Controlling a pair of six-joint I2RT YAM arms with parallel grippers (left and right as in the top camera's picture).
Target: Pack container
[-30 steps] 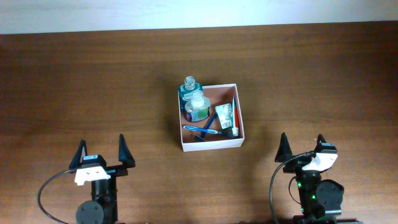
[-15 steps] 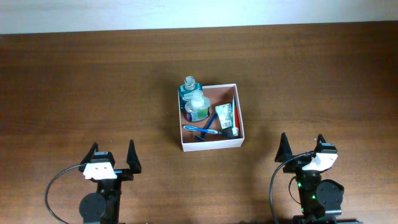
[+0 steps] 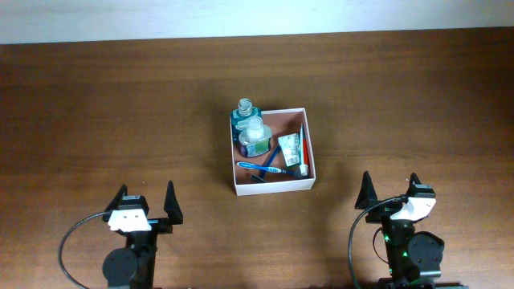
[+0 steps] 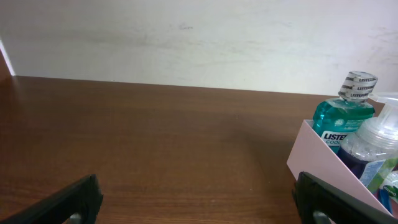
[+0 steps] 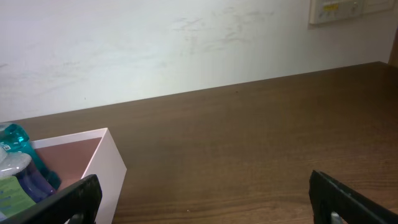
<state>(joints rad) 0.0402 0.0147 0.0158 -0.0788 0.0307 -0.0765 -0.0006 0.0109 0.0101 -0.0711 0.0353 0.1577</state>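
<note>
The container (image 3: 273, 186) is set on the table (image 3: 120, 104), with bottles (image 3: 250, 132), a toothbrush (image 3: 261, 167) and a tube (image 3: 293, 150) inside. The left gripper (image 3: 145, 189) is held at its front-left and the right gripper (image 3: 390, 178) at its front-right, both spread apart and empty.

Robot test bench in a lab-type room, not a home. Dark wood-grain table (image 3: 96, 104), whose far edge butts a plain white wall (image 4: 186, 37), scuffed and faintly marked. The right wrist view shows a pale wall plate (image 5: 339, 9) with a yellowish label, high above the far right corner. Left arm (image 3: 128, 261) and right arm (image 3: 409, 253) are mounted at the near edge, with a black cable (image 3: 64, 245) looping beside each base. One white container (image 3: 273, 186) of toiletries sits mid-table like a staged prop.
</note>
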